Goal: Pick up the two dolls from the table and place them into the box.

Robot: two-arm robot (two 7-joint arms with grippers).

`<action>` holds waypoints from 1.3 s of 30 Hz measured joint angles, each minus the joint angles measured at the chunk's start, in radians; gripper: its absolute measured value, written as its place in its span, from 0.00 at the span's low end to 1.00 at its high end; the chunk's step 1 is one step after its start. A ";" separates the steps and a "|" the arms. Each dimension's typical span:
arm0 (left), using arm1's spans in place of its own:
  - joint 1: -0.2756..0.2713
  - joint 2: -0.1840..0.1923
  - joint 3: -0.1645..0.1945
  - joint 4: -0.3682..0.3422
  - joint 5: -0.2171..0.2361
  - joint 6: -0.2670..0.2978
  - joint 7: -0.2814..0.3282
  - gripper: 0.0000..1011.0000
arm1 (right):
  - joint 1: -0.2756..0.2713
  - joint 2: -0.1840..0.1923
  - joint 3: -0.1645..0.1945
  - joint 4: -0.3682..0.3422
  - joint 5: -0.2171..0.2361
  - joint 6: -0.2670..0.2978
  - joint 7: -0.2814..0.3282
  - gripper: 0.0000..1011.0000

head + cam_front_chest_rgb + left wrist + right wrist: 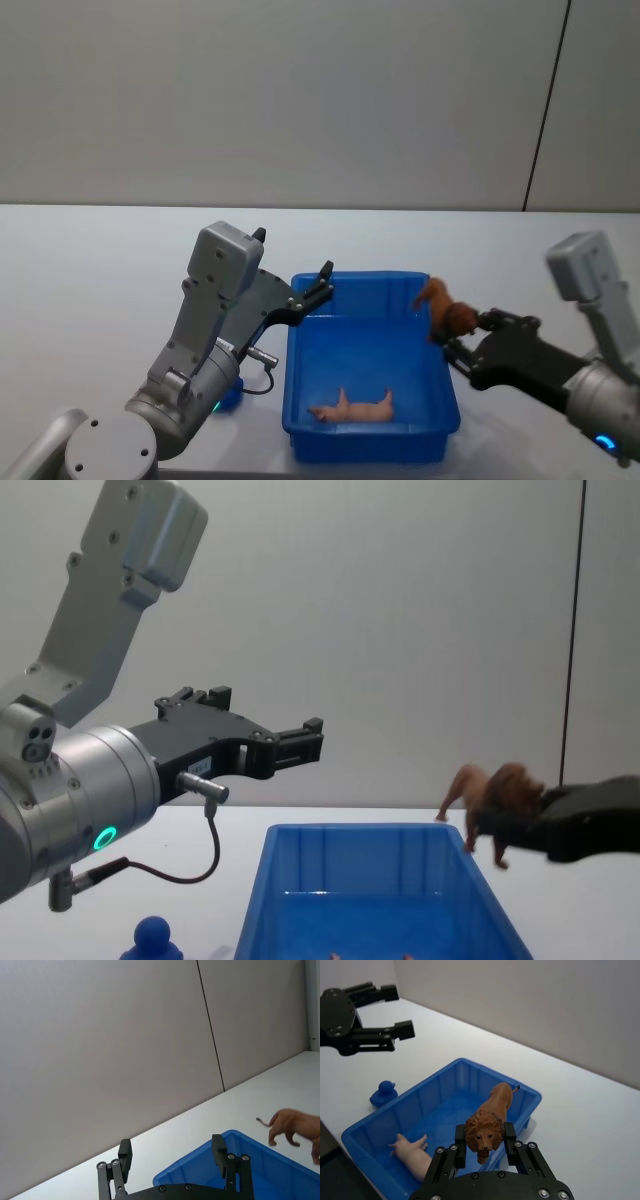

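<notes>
White bench point(100, 260) extends to a plain grey wall. At left, the small solid-blue toy figure with a round ball head point(384, 1092) stands on the bench just beside the large rectangular bright-blue plastic box point(370, 440). Above the box's far-left corner hangs the left tool point(171, 1146), fingers spread wide, holding nothing. On the box floor lies a pale pink animal figure point(355, 408), possibly a pig. Over the box's right rim, the right tool point(485, 1135) clamps the small brown lion figurine point(445, 300) by its head.

Head camera: looked down on worktop point(100, 260) and box point(370, 447). Chest camera: lower, looked level across. Wrist cameras: close behind left fingers point(124, 1153), right fingers point(460, 1140). All four shared the box.
</notes>
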 joint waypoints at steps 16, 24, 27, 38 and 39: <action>0.000 0.000 0.000 0.000 0.000 0.000 0.000 0.99 | 0.045 -0.079 -0.079 0.073 -0.114 0.073 0.010 0.79; 0.000 0.000 0.000 0.000 0.000 0.000 0.000 0.99 | 0.047 -0.074 -0.074 0.082 -0.114 0.028 0.000 0.99; 0.000 0.000 0.000 0.000 0.000 0.000 0.000 0.99 | 0.048 -0.063 -0.062 0.085 -0.102 0.003 -0.002 0.99; 0.000 0.000 0.000 0.000 0.000 0.000 0.000 0.99 | 0.058 -0.021 -0.018 0.119 -0.070 -0.063 0.006 0.99; 0.000 0.000 0.000 0.000 0.000 0.000 0.000 0.99 | 0.059 -0.017 -0.014 0.123 -0.068 -0.067 0.008 0.99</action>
